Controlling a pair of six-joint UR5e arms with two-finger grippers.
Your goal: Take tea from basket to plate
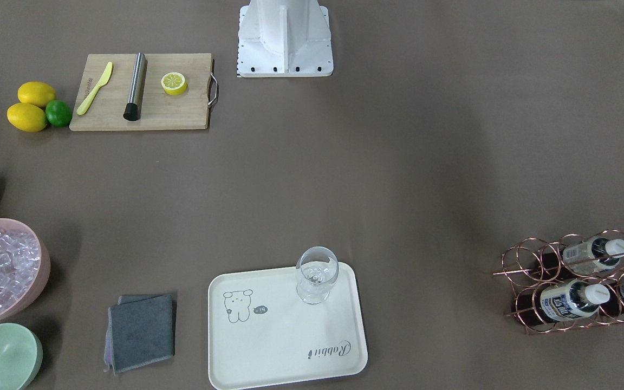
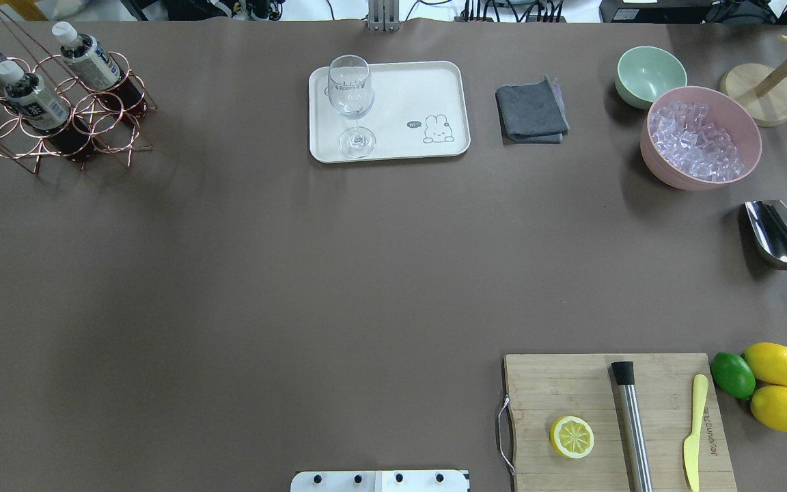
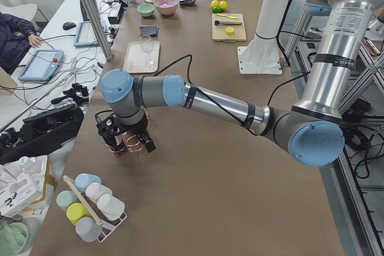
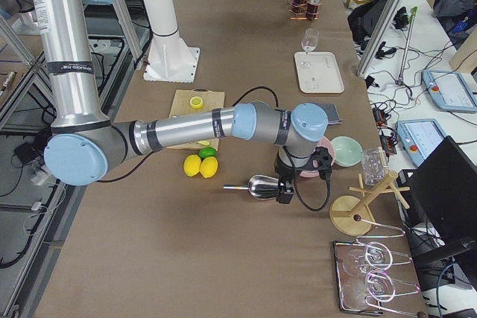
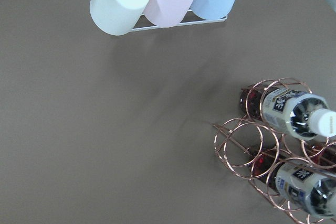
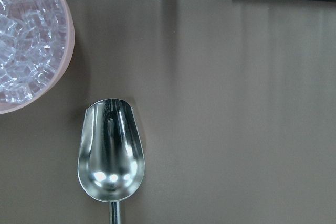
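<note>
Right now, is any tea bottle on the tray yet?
No, the cream tray holds only the wine glass, and all three tea bottles stand in the copper wire carrier.

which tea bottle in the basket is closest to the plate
The tea bottle at the basket's end facing the plate, rightmost in the overhead view; the other two stand farther off.

Shiny copper-wire basket; plastic tea bottles; matt cream plate; clear glass; polished steel scoop; wooden board; grey cloth.
</note>
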